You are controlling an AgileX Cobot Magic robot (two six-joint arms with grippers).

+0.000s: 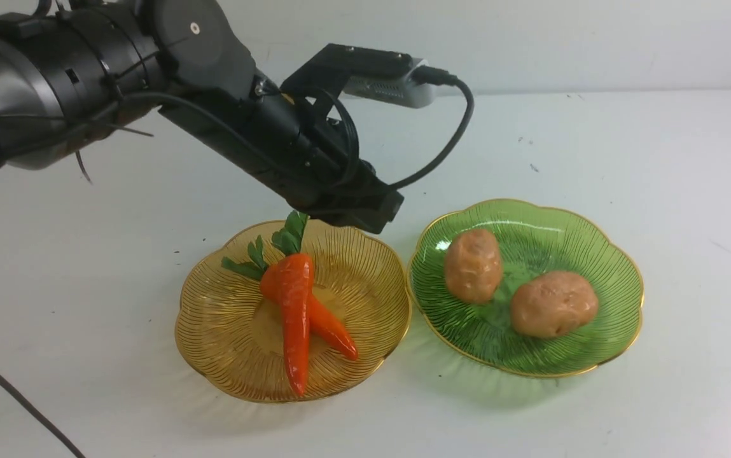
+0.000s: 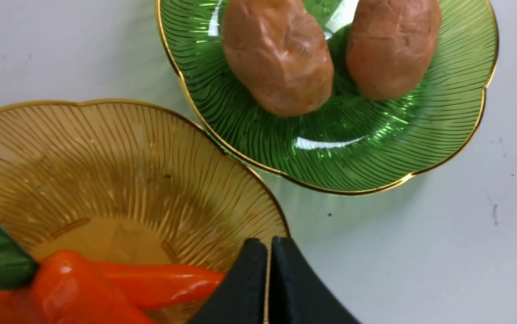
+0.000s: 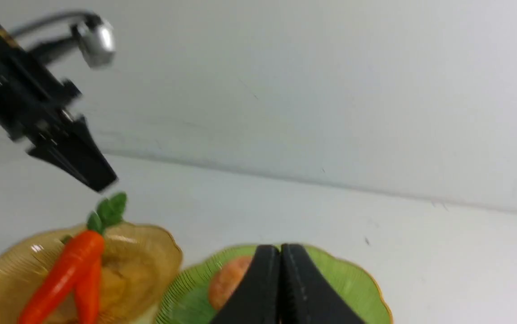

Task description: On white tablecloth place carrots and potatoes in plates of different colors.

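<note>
Two orange carrots (image 1: 295, 318) (image 1: 334, 329) lie crossed in the amber plate (image 1: 212, 356) on the white tablecloth (image 1: 85, 254). Two tan potatoes (image 1: 473, 264) (image 1: 553, 303) lie side by side in the green plate (image 1: 594, 254), which stands right of the amber one. My left gripper (image 1: 368, 215) hovers above the amber plate's right rim; it is shut and empty, as the left wrist view (image 2: 269, 245) shows. My right gripper (image 3: 280, 252) is shut and empty, raised on the near side of the green plate (image 3: 352, 283); the front view does not show it.
The two plates nearly touch at their rims. A black cable (image 1: 9, 388) runs over the cloth at the front left. The left arm's camera mount and cable (image 1: 441, 146) hang above the cloth behind the plates. A white wall stands behind the table.
</note>
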